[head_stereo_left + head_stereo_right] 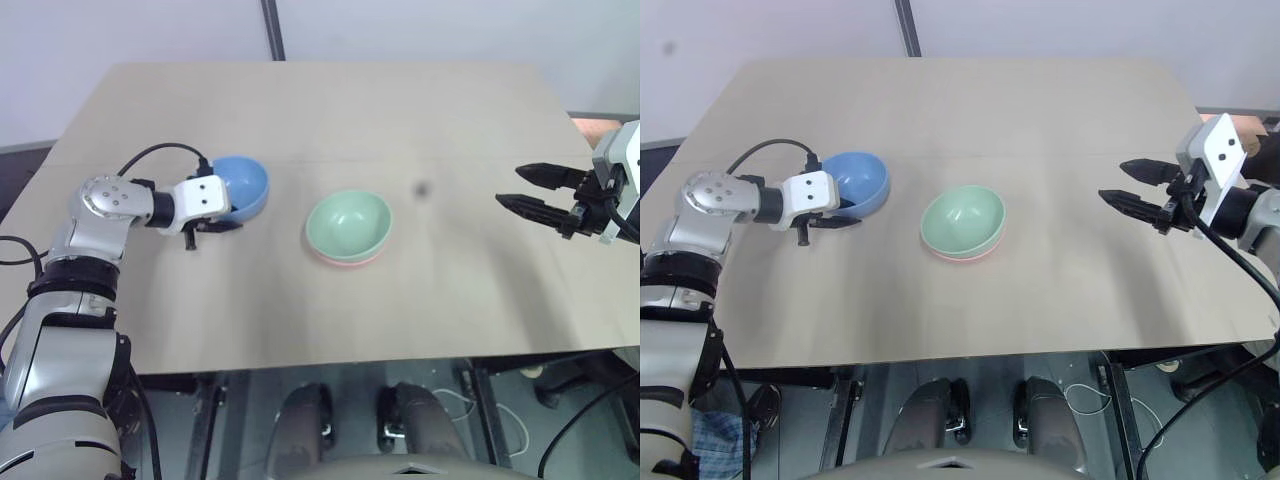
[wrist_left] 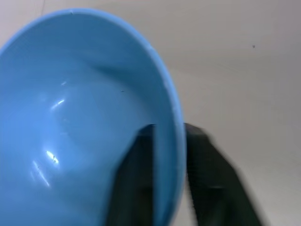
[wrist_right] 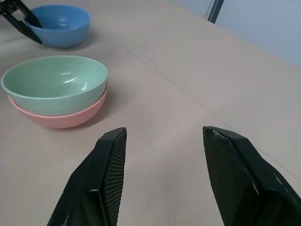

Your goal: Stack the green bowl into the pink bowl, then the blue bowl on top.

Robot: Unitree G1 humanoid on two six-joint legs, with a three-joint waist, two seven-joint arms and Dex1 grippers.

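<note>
So the green bowl (image 1: 349,224) is already sitting nested inside the pink bowl (image 3: 61,117), pretty much in the middle of the tan table (image 1: 330,110); only a thin salmon rim and the lower wall of the pink one peek out from under it; the blue bowl (image 1: 243,186) is off toward the robot's left side, apart from that pair, resting on the tabletop; the left gripper (image 1: 222,215) has clamped down on the blue bowl's near rim, and the left wrist view shows it nicely, one black finger (image 2: 136,183) inside the bowl and the other outside with the wall pinched between them; the bowl looks tipped a bit in that view, though whether it's off the table is hard to say; over on the right, the right gripper (image 1: 1135,188) hangs in the air above the table edge, well away from all the bowls, its two fingers spread apart with nothing between them, pointed roughly toward the stacked pair.
</note>
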